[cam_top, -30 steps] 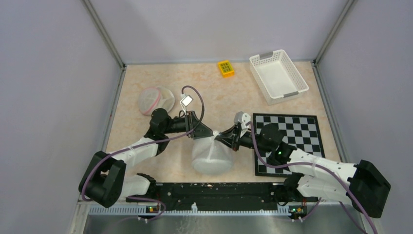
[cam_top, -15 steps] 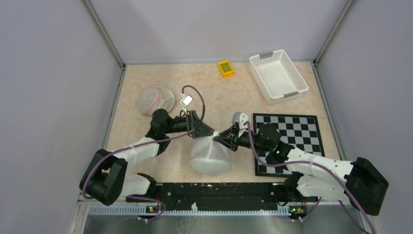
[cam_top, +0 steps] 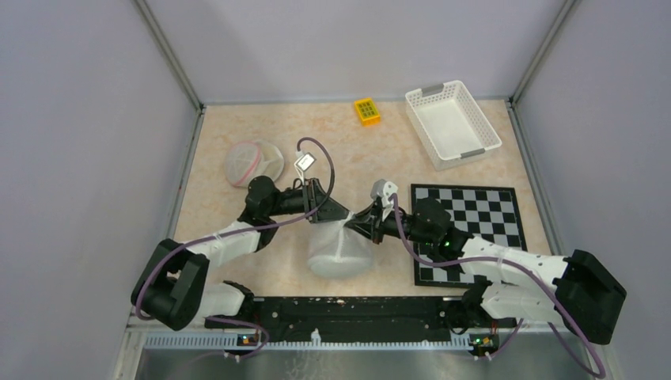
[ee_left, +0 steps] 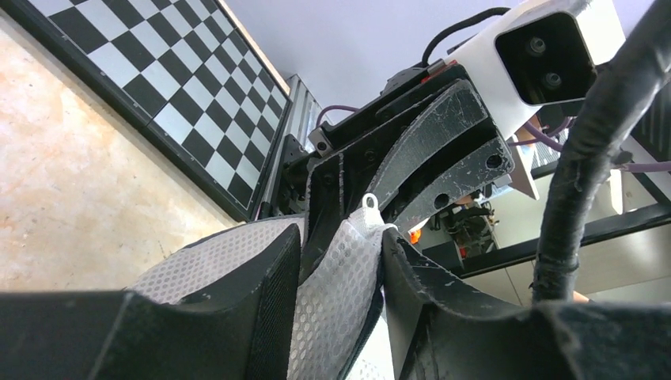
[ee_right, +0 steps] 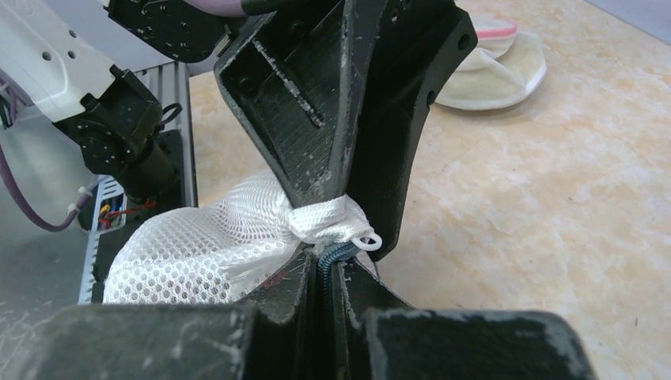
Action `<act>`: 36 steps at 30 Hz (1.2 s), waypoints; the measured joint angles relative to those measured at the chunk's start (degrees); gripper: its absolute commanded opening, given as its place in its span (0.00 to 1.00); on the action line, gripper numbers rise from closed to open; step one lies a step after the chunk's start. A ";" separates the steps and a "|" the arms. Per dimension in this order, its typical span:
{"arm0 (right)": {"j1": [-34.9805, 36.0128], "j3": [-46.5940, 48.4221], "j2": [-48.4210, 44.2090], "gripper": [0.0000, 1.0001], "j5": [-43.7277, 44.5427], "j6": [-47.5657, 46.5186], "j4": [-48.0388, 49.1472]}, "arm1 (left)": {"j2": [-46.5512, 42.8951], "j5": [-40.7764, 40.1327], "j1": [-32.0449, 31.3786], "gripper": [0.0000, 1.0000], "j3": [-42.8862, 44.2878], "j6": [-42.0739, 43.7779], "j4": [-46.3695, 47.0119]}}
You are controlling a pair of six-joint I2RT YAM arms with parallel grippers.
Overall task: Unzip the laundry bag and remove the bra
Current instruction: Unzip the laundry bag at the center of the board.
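Note:
The white mesh laundry bag (cam_top: 340, 252) hangs above the near middle of the table, and its top corner is lifted between the two grippers. My left gripper (cam_top: 331, 214) is closing on a fold of the mesh (ee_left: 340, 277) just below a small white loop (ee_left: 369, 201). My right gripper (cam_top: 356, 227) faces it and is shut on the bag's blue zipper (ee_right: 330, 255), right beside the bunched corner (ee_right: 324, 218). A cream bra with pink trim (cam_top: 253, 162) lies on the table at the back left. It also shows in the right wrist view (ee_right: 494, 67).
A black-and-white chessboard mat (cam_top: 468, 229) lies under the right arm. A white basket (cam_top: 453, 124) stands at the back right. A small yellow block (cam_top: 366, 111) lies at the back middle. Grey walls close in the table on three sides.
My right gripper has moved a little to the left, toward the left gripper. The bag has shifted slightly left with it. My left gripper has closed further, and my right grip is unchanged.

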 measured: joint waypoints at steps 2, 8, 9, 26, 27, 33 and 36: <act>0.11 0.04 -0.02 0.00 0.35 -0.17 -0.57 | -0.04 0.61 1.46 0.44 0.00 -0.17 -0.59; 0.50 0.07 -0.90 0.00 -0.04 -0.13 -1.18 | -3.48 1.90 4.24 0.50 -1.03 0.74 -3.41; 0.44 0.07 -1.14 0.00 -0.22 -0.11 -1.18 | -4.46 1.79 4.24 0.51 -1.14 1.53 -4.52; 0.55 -0.04 -1.57 0.00 -1.40 0.50 -2.82 | -5.70 0.07 2.93 0.40 -3.37 5.25 -8.68; 0.63 -0.07 -1.44 0.00 -1.25 0.52 -2.82 | -4.79 0.22 2.43 0.36 -3.30 4.79 -7.19; 0.61 -0.46 -1.11 0.00 0.46 0.72 -2.34 | 1.07 2.16 0.15 0.27 0.42 2.69 -0.63; 0.59 -0.46 -1.16 0.00 1.44 0.70 -1.49 | 1.92 2.97 0.15 0.24 1.66 2.43 0.81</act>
